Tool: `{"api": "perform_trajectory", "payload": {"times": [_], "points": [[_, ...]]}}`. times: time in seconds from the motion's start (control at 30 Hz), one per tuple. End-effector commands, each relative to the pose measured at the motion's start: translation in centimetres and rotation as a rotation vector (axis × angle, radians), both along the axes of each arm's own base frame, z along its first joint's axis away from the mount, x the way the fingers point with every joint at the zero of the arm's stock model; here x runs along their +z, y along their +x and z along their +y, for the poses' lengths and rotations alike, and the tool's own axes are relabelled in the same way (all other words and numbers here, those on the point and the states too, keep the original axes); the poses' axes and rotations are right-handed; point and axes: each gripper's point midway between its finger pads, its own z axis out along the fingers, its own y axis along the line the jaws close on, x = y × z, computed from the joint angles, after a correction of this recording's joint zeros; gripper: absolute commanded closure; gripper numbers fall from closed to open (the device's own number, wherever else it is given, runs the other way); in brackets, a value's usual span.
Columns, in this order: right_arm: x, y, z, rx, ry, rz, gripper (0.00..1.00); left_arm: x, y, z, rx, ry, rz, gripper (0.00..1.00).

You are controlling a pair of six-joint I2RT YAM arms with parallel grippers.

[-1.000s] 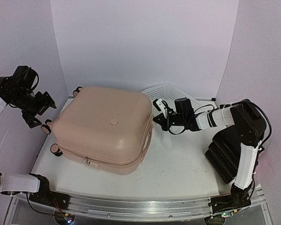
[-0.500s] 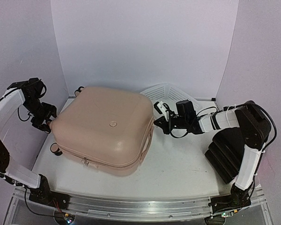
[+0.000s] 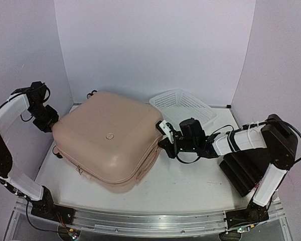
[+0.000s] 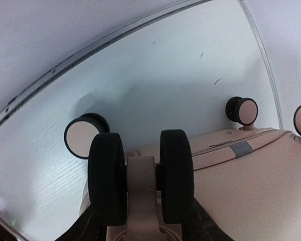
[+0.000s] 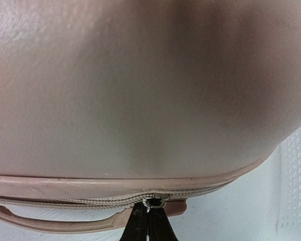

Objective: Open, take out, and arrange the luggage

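Observation:
The luggage (image 3: 108,140), a pale pink hard-shell suitcase, lies flat and closed on the table. My left gripper (image 3: 49,122) is at its near left corner. In the left wrist view the gripper (image 4: 142,216) is shut on a pink-and-black double wheel (image 4: 140,175), one finger on each side. My right gripper (image 3: 165,143) is at the suitcase's right side. In the right wrist view the gripper (image 5: 148,223) is shut on the metal zipper pull (image 5: 150,203), just above the pink side handle (image 5: 65,221). The zip looks closed on both sides of the pull.
A white mesh basket (image 3: 183,103) stands at the back right, behind my right arm. White walls close in the table at the back and at both sides. Other suitcase wheels (image 4: 242,110) show near the left wall.
The suitcase has turned and slid toward the left front. My left gripper has come down onto the corner wheel. My right gripper has moved left and forward along with the suitcase's side.

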Motion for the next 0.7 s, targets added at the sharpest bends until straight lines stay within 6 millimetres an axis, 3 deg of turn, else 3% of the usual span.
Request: {"api": "perform_trajectory", "payload": {"times": [0.0, 0.33, 0.47, 0.67], "points": [[2.5, -3.5, 2.4, 0.024, 0.161, 0.095, 1.00, -3.0, 2.8, -1.5, -0.409, 0.142, -0.050, 0.63], [1.1, -1.7, -4.2, -0.148, 0.041, 0.080, 1.00, -2.4, 4.4, -0.8, -0.563, 0.298, -0.132, 0.67], [1.3, 0.2, -6.1, -0.184, 0.046, 0.105, 1.00, -2.8, 4.8, -0.9, -0.596, 0.311, -0.140, 0.67], [1.9, 4.2, -7.0, -0.101, 0.018, 0.035, 1.00, -2.7, 5.0, -1.4, -0.644, 0.319, -0.167, 0.70]]}}
